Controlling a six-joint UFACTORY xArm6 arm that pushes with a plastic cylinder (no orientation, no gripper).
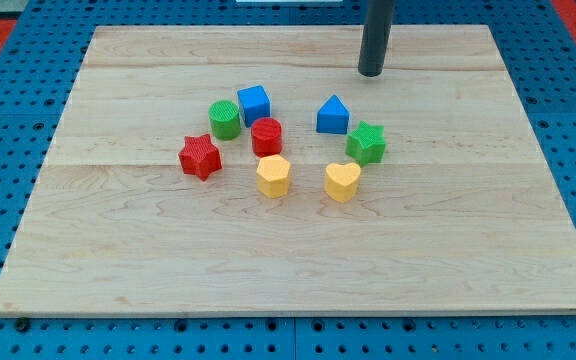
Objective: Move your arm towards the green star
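- The wooden surface (pixel 298 260) fills most of the view, resting on a blue perforated base (pixel 8 60) that shows around its edges.
- The dark rod (pixel 377 30) comes down from the view's top, right of centre; my tip (pixel 371 73) sits on the wood near the upper edge.
- The arm carries no fingers at all (only the straight rod), so there is nothing spread or pinching.
- The green star (pixel 366 142) lies below the tip and almost straight under it in the view, well apart from it, on the right side of the cluster of blocks.
- The blue block (pixel 332 114) with a peaked top sits between the tip and the green star, just beside the star to its upper left.
- A yellow heart (pixel 343 181) lies just below the green star, slightly to the view's left.
- A second yellow block (pixel 274 175) (its shape is a hexagon) sits further left on the same row.
- The red cylinder (pixel 266 135) stands just above that yellow block.
- The blue cube (pixel 254 102) lies just above the red cylinder, close to the green cylinder (pixel 225 118) on its left.
- The red star (pixel 200 156) is the leftmost block, below the green cylinder.
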